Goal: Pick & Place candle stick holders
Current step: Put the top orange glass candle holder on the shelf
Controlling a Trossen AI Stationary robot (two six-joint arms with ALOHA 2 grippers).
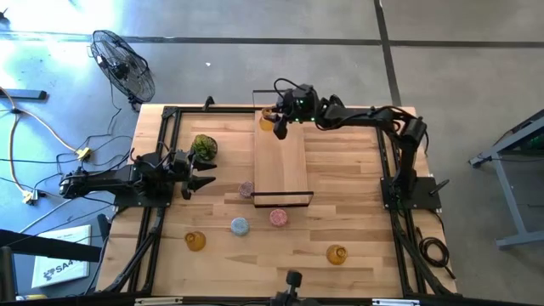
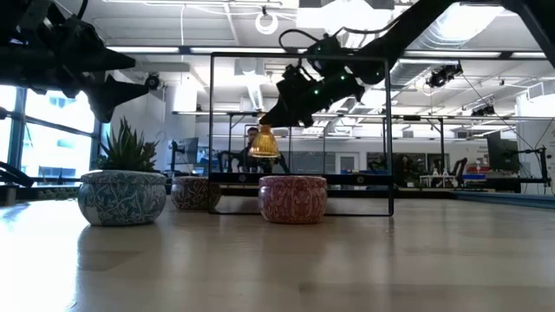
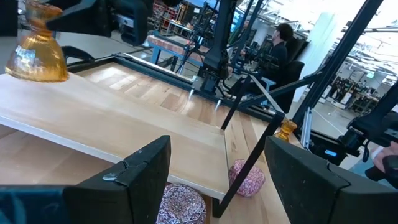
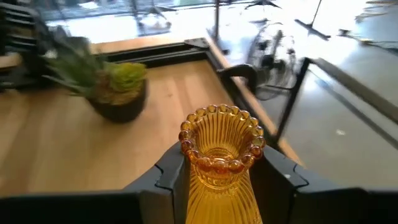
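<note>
Amber holder [image 4: 221, 167] pinched at its ribbed neck by right hand [image 4: 222, 177], held above far end of raised board [image 1: 280, 161].
Glass: rigid, slick, breakable, probably light; neck under beaded rim suits 2 fingers. Left hand [image 1: 197, 176] spread, waiting near plant [image 1: 204, 146].

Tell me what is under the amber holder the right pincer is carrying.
The amber holder, clamped in the right pincer, hangs above the far end of the light wooden board. That board patch looks bare. The holder's own base underside is hidden.

Plant [image 1: 203, 146] left of board [image 1: 280, 161]
</note>
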